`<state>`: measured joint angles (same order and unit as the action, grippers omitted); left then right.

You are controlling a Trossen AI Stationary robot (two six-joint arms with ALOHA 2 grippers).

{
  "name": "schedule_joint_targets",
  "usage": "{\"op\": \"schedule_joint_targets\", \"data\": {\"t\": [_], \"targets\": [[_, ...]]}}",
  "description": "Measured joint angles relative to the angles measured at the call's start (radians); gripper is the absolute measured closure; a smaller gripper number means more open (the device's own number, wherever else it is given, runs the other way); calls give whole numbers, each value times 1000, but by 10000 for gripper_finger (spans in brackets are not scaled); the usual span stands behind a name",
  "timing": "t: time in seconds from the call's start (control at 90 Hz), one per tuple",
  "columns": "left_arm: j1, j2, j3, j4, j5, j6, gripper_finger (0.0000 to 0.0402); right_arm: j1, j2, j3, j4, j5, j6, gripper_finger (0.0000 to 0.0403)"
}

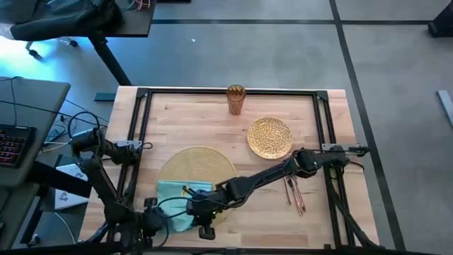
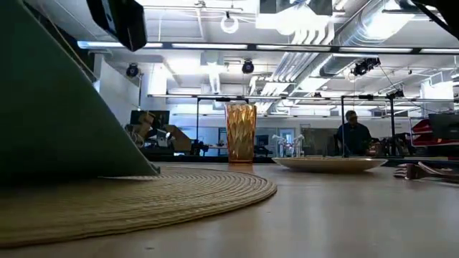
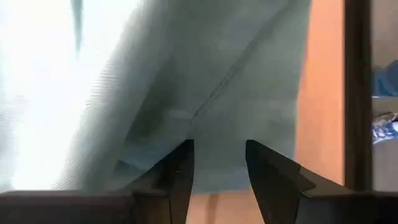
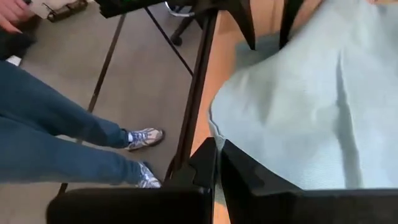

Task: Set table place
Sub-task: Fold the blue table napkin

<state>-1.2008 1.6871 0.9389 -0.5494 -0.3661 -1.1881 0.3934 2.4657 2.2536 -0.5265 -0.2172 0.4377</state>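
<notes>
At worktop's near edge I've got the teal napkin (image 1: 174, 203) overlapping the placemat (image 1: 202, 164); right jaws clamp its edge, left jaws stand apart just short of it. Farther: plate (image 1: 270, 137), cup (image 1: 236, 99).

Teal napkin (image 1: 172, 202), ribbed pale-gold placemat (image 1: 205, 164), glittery gold plate (image 1: 270, 137), seemingly faceted amber cup (image 1: 236, 98).

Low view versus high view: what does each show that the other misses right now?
Only the low view shows the room behind the table, with a person far off. Only the high view shows both arms: the right gripper and left gripper at the napkin by the near edge, and the table with its frame. Both show the cup, the plate, the placemat and the cutlery.
</notes>
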Motion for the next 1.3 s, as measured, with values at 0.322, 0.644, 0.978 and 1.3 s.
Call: {"op": "schedule_joint_targets", "data": {"t": [0.322,0.644,0.978,1.3], "targets": [[9,36,8,-47,-75,-4,305,7,0,0,-16,52,0,403],[51,124,28,-9,-55,52,325,15,0,-1,-19,55,-8,403],[55,127,134,-154,-4,91,399,99,23,-58,-63,139,-104,380],[53,124,156,-147,61,100,401,154,24,-168,95,190,-223,266]]}}
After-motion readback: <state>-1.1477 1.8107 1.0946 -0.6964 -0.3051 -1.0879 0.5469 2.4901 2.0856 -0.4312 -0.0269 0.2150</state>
